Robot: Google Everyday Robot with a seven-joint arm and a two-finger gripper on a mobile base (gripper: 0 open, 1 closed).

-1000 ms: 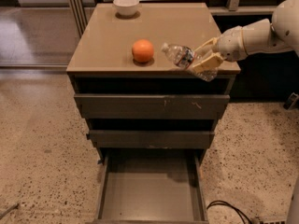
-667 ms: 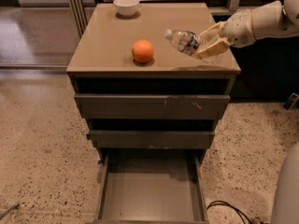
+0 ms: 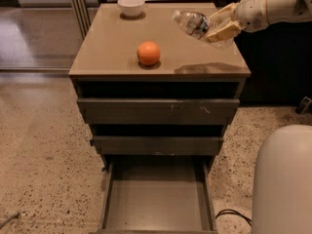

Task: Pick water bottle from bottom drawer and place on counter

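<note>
The water bottle [image 3: 192, 22] is clear crinkled plastic with a dark label band. It is held tilted in the air above the right front part of the counter [image 3: 112, 48]. My gripper [image 3: 219, 27] is shut on the water bottle, coming in from the upper right, with its tan fingers [image 3: 223, 32] around the bottle's lower part. The bottom drawer [image 3: 158, 201] is pulled open at the bottom of the view, and its flat grey floor is bare.
An orange [image 3: 148, 53] sits near the middle of the counter. A white bowl [image 3: 131, 6] stands at the counter's back edge. Two upper grey drawers [image 3: 158, 111] are slightly out. Part of the robot's white body [image 3: 285, 179] fills the lower right.
My gripper has lifted the water bottle up and back, from near the counter's front right edge to higher above its right front part.
</note>
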